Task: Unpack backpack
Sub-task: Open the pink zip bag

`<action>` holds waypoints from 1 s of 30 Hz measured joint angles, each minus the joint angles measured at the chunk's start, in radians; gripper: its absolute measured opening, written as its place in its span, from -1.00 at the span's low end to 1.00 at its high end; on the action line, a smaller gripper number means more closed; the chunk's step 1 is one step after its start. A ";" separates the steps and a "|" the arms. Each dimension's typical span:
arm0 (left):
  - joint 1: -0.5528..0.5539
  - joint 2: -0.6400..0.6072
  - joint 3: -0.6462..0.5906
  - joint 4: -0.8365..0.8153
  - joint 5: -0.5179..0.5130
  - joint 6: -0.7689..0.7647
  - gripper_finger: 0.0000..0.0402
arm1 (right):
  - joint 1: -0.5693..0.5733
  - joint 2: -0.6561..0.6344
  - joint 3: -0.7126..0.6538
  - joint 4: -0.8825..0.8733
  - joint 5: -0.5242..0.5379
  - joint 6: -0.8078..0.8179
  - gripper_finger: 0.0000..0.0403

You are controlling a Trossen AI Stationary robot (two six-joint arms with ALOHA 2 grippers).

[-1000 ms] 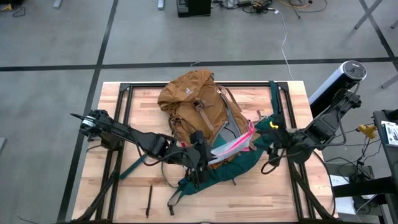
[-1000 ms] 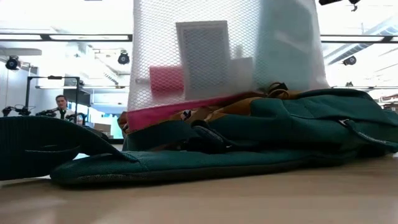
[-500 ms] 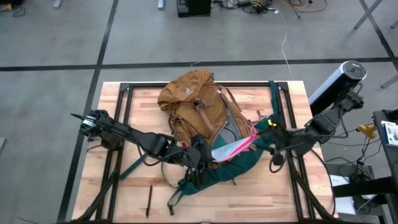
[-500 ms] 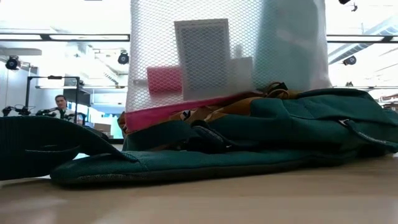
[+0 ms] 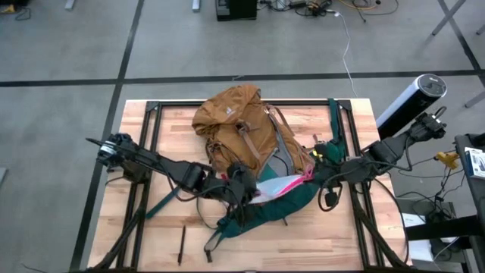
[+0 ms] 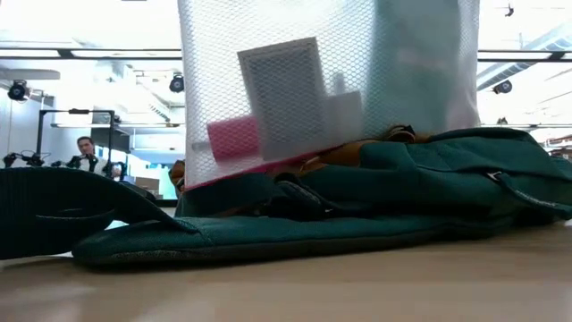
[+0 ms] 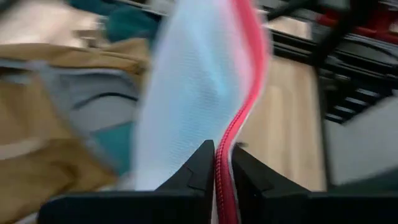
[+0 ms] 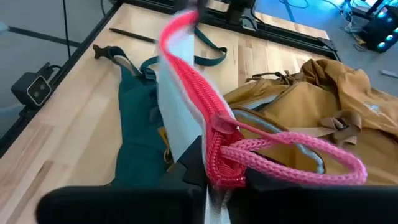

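**Pouch lifted clear, backpack not yet emptied**

On the table (image 5: 151, 129), the backpack (image 5: 239, 125) lies flat with its green back panel toward the front edge. Above its opening, a mesh pouch (image 5: 280, 182) with a pink zip edge is held between both arms. The left gripper (image 7: 222, 163) has its jaws clamped on the pink edge; the right gripper (image 8: 214, 180) has its jaws clamped on the pouch's other end, beside a pink loop (image 8: 298, 155). One item is judged nearly out. Setting it down is left, and whether more remains inside cannot be told.
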 joint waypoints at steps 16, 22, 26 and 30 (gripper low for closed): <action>0.135 0.127 0.043 0.589 0.023 0.185 -0.19 | -0.030 0.066 0.001 0.009 0.088 -0.002 -0.98; 0.173 0.208 0.098 0.597 0.087 0.168 -0.04 | -0.031 0.093 0.001 0.010 0.090 0.003 -0.98; 0.184 0.229 0.109 0.608 0.126 0.166 -0.01 | -0.031 0.095 0.001 0.008 0.089 0.004 -0.98; 0.203 0.249 0.110 0.623 0.225 0.132 -0.03 | -0.037 0.095 0.000 0.008 0.086 0.002 -0.98</action>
